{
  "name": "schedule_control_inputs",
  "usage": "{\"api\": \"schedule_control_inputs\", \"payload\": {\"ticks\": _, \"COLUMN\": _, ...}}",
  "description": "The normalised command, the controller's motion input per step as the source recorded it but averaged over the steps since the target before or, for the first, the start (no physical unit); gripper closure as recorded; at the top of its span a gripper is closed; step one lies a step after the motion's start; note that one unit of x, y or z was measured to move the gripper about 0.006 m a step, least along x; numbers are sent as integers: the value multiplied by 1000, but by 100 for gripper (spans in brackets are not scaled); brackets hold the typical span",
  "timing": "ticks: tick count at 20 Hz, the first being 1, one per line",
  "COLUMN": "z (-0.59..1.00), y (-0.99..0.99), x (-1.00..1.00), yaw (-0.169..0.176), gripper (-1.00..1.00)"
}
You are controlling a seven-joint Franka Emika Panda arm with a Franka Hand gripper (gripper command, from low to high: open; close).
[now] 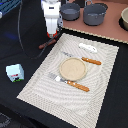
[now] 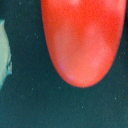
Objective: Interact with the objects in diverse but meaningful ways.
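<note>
Above far-left table (image 1: 110,85), tool (image 1: 50,33) open at round red toy tomato (image 2: 82,40), beside dark brown sausage-like stick (image 1: 47,44). Lower slowly over the tomato, clear of stick; close only once the fingers are around it.

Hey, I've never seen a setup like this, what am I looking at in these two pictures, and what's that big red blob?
The white machine is a robot arm; its gripper is at the bottom end. One picture is taken from a camera off to the side and shows the whole table. The other comes from a camera on the arm's wrist, looking down past the gripper.

The red blob is a toy tomato, huge only because it sits right in front of the wrist camera. In the side view it is the small red spot at the gripper's tip, but the gripper is open and not holding it, though the fingers are hard to make out.

On the dark table lies a placemat with a plate, a fork and a knife. Nearby are a brown stick, a white piece, a small carton and two grey pots.
</note>
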Motion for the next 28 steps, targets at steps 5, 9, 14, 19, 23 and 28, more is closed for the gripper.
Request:
{"api": "schedule_control_inputs", "payload": {"ticks": 5, "z": -338, "y": 7, "x": -85, "yaw": 24, "gripper": -100}}
{"api": "schedule_control_inputs", "payload": {"ticks": 9, "z": -360, "y": 0, "x": -128, "yaw": 19, "gripper": 100}}
{"api": "schedule_control_inputs", "payload": {"ticks": 14, "z": -363, "y": 0, "x": -149, "yaw": 13, "gripper": 100}}
{"api": "schedule_control_inputs", "payload": {"ticks": 19, "z": -349, "y": 0, "x": -148, "yaw": 10, "gripper": 100}}
{"api": "schedule_control_inputs", "payload": {"ticks": 23, "z": -308, "y": 0, "x": -116, "yaw": 12, "gripper": 100}}
{"api": "schedule_control_inputs", "payload": {"ticks": 28, "z": -289, "y": 31, "x": -68, "yaw": 12, "gripper": 100}}
